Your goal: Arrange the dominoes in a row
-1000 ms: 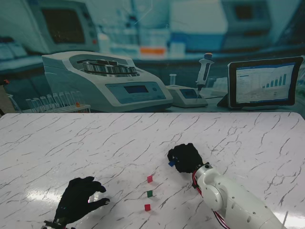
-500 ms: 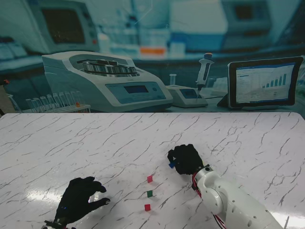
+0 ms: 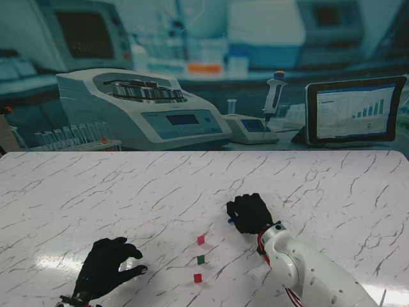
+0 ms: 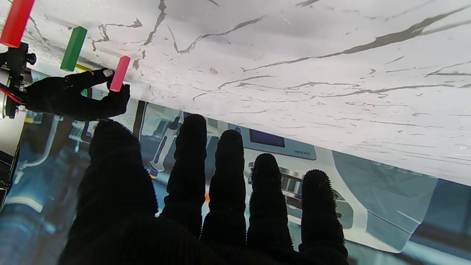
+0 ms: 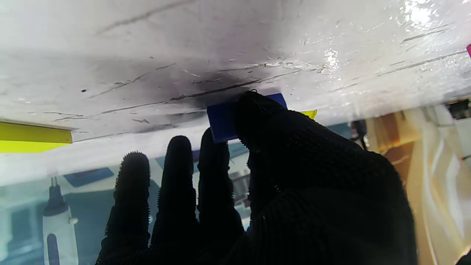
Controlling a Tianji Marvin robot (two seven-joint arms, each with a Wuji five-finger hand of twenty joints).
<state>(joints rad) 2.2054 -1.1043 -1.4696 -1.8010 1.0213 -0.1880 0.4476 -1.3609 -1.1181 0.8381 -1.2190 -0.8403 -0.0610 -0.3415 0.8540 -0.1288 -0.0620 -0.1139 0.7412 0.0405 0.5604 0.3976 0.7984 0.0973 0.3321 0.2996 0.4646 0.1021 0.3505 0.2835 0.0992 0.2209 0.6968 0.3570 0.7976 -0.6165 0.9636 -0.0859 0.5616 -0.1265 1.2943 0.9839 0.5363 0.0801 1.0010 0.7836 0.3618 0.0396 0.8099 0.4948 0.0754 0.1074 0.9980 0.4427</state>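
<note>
My right hand (image 3: 250, 213) sits past the middle of the marble table (image 3: 128, 192), fingers curled and pinching a blue domino (image 3: 230, 220); only a sliver of blue shows at its left edge from the stand. The right wrist camera gives me more: the blue domino (image 5: 222, 121) is held between the thumb and the fingers (image 5: 215, 173), one end against or just off the tabletop, I cannot tell which. A dark shadow spreads on the marble beside it

Three dominoes stand upright in a line running away from me, to the left of that hand: a red one (image 3: 197, 278) nearest me, a green one (image 3: 200, 259) in the middle, a pink one (image 3: 200, 240) farthest. They are apart from each other, with similar gaps. The blue piece is farther from me than the pink one and off to its right, not touching it

My left hand (image 3: 105, 268) is low on the left, well apart from the row, holding nothing, thumb and fingers spread. Its wrist camera shows the fingers (image 4: 228, 176) apart and clear of the table, with red (image 4: 16, 22), green (image 4: 73, 48) and pink (image 4: 120, 73) in a line beyond, and the right hand (image 4: 73, 97) just behind the pink one

At the back stand a centrifuge (image 3: 137, 109), a pipette (image 3: 273, 93) and a tablet (image 3: 354, 110)
</note>
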